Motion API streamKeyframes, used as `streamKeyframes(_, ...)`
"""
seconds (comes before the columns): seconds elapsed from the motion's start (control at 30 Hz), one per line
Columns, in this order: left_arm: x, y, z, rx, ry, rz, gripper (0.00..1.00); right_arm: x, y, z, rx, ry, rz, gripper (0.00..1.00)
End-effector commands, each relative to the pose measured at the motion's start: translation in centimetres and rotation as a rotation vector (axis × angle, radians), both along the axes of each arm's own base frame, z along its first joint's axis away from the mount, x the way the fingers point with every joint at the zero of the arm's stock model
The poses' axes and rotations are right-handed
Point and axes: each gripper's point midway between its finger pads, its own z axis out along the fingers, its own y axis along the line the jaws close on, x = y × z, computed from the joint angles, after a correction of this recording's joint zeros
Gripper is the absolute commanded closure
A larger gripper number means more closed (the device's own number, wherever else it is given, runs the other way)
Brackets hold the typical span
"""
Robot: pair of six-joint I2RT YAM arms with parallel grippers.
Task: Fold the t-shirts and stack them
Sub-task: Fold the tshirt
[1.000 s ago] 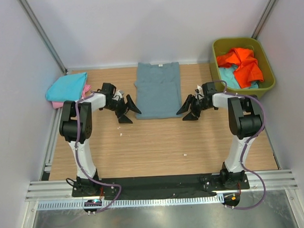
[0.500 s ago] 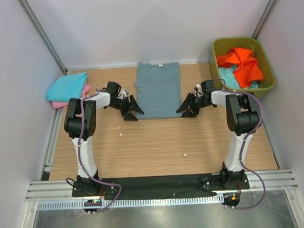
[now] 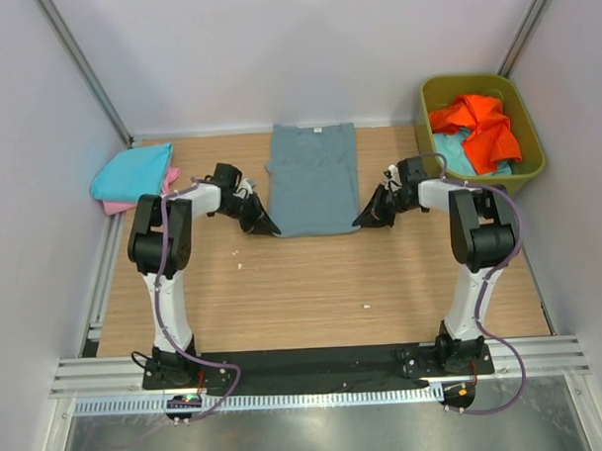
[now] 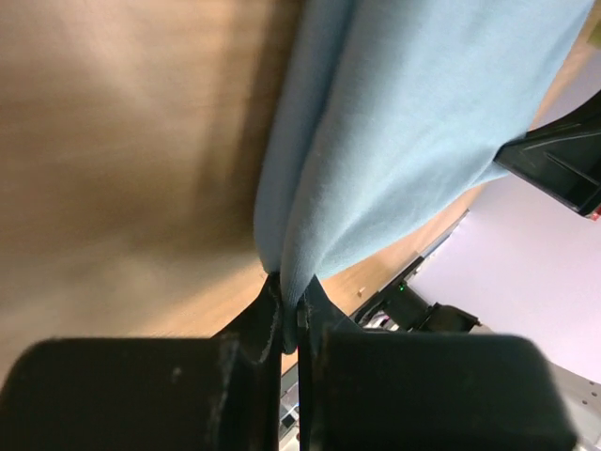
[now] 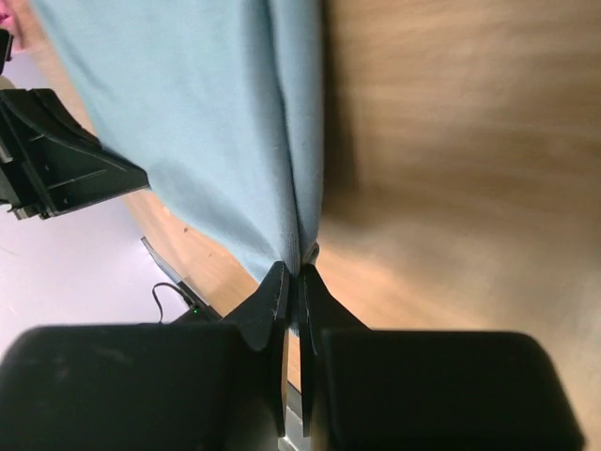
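The grey-blue shirt point(image 3: 312, 176) lies flat against the middle of the table's point(image 3: 313, 284) far edge. The left gripper point(image 3: 264, 225) is clamped on its near-left corner and the right gripper point(image 3: 365, 219) on its near-right corner, with cloth pinched between each pair of fingers. An orange shirt point(image 3: 480, 125) fills the tub point(image 3: 531, 163) at the far-right corner.

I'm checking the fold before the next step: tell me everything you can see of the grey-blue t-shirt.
The grey-blue t-shirt is soft cloth, folded into a tall rectangle, a small white label at its far edge. It lies flat on the wooden table, toward the back. The left hand and right hand are each shut on a near corner.
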Motion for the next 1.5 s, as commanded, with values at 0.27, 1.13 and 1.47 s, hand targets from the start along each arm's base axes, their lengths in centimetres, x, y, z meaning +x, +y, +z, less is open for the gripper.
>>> streamKeyframes(0.27,-2.9,0.1,11.0,-0.081,-0.231,-0.072,1.0,-5.0,-0.4,10.5,0.01,-0.225,0.049,0.98)
streamKeyframes(1.13,23.0,-2.0,17.4,0.123,-0.899,-0.039,0.54,17.3,-2.2,16.6,-0.035,-0.658,-0.023,0.86)
streamKeyframes(1.47,26.8,1.3,13.7,0.455,-1.011,-0.037,0.03,18.1,-3.2,16.8,-0.099,-0.693,-0.064,0.32)
